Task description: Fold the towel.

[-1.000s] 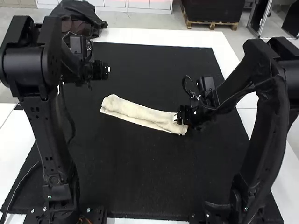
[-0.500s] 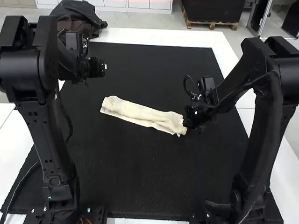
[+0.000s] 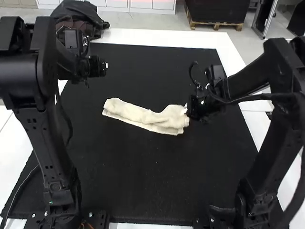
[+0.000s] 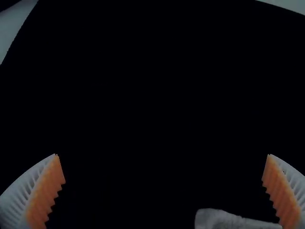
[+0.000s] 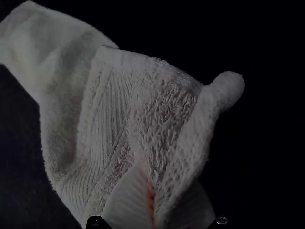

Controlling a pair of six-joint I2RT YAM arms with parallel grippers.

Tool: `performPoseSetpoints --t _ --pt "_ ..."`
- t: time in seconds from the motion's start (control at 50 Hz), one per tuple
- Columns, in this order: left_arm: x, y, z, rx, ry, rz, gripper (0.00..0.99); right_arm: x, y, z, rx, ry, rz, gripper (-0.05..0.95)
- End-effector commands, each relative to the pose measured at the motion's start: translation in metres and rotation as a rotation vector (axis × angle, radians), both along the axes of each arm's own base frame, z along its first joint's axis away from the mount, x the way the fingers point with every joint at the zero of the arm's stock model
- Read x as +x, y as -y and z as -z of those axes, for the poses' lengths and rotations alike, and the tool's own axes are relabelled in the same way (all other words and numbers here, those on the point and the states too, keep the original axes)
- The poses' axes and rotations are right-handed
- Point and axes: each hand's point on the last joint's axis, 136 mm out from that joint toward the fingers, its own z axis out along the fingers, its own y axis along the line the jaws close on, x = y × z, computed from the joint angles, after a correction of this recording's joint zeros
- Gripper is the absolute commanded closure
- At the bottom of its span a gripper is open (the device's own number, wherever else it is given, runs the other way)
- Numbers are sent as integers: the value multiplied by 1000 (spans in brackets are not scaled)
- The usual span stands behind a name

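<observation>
The cream towel lies as a long narrow folded strip on the black mat, its right end bunched and raised. At that end the right gripper is shut on the cloth. In the right wrist view, the gripper pinches the towel near a ribbed band and a rolled edge, and cloth partly covers one finger. The left gripper is held beyond the towel's left end, apart from it. From the left wrist, the gripper stands wide open, with an end of the towel nearby.
The black mat lies under the towel, with the white table around it. A dark bag or jacket rests at the far left corner of the table.
The right gripper has lifted the towel's right end, shifting it slightly left and away from the arm bases, so the cloth there has bunched. The left gripper has moved a little left.
</observation>
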Motion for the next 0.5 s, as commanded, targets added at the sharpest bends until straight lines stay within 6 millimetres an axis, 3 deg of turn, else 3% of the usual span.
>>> performPoseSetpoints --t 0.0,0.26,0.48 --pt "1 -4 -21 2 44 -16 26 16 5 -36 34 72 14 925" --pt "-3 -3 -21 5 46 -16 26 19 -6 -59 66 83 -13 925" --pt "-6 -5 -20 13 43 -33 26 14 -44 -79 107 96 -76 925"
